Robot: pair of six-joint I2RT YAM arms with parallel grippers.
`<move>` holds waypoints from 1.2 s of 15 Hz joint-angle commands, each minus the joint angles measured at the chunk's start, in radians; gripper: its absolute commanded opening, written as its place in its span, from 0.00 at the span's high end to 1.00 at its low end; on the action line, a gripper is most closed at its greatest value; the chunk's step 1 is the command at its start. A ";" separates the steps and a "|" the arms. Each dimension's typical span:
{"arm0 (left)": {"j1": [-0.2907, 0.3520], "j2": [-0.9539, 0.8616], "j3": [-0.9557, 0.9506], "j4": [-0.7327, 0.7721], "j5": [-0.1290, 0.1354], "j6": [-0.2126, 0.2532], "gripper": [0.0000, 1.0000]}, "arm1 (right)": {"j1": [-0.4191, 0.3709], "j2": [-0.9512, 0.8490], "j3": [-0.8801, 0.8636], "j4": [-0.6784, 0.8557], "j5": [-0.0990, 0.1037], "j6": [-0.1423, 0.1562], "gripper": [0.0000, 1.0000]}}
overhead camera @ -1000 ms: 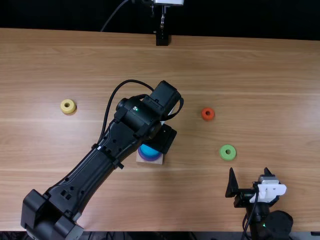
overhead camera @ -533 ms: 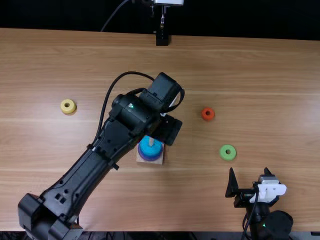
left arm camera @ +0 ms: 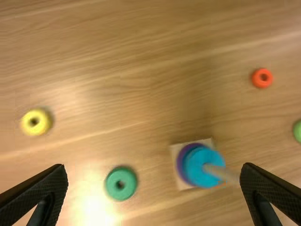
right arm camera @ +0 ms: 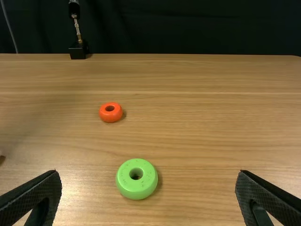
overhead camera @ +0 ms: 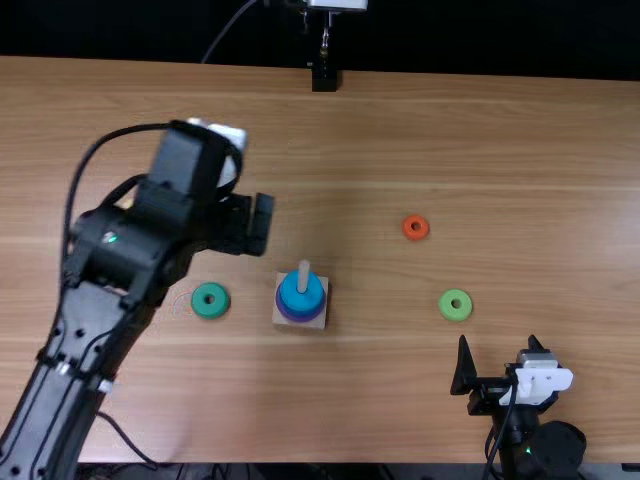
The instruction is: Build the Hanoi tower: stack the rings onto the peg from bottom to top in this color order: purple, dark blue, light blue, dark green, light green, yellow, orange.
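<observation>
Top view has the stack just right of the left end effector (overhead camera: 262,222), on the table (overhead camera: 380,400): a square base (overhead camera: 318,318) with its peg (overhead camera: 303,272) upright, light blue ring (overhead camera: 300,290) around the peg, purple ring (overhead camera: 286,317) at the bottom; which layers lie between is hard to make out. Dark green ring (overhead camera: 210,311) lies flat on the table left of the base, well apart from it. To the right are the orange ring (overhead camera: 416,237) and, nearer the right arm, the light green ring (overhead camera: 455,314). The left arm (overhead camera: 100,290) covers most of the yellow ring's spot; in the left wrist view the yellow ring (left arm camera: 41,125) lies whole on the table, past the dark green ring from the base. That wrist view has the left end effector (left arm camera: 154,170) spread wide, nothing pinched. In the top view the right end effector (overhead camera: 500,340) is spread too, near the light green ring; its own wrist view, lower and more slanted, gives the thickness of the light green and orange rings, plus a dark curtain (right arm camera: 188,26) behind the black stand (right arm camera: 78,50) at the far edge.
</observation>
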 commanded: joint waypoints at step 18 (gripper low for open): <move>0.091 -0.021 -0.660 0.286 0.008 0.125 0.00 | -0.015 -0.025 -0.070 -0.042 -0.004 -0.001 0.00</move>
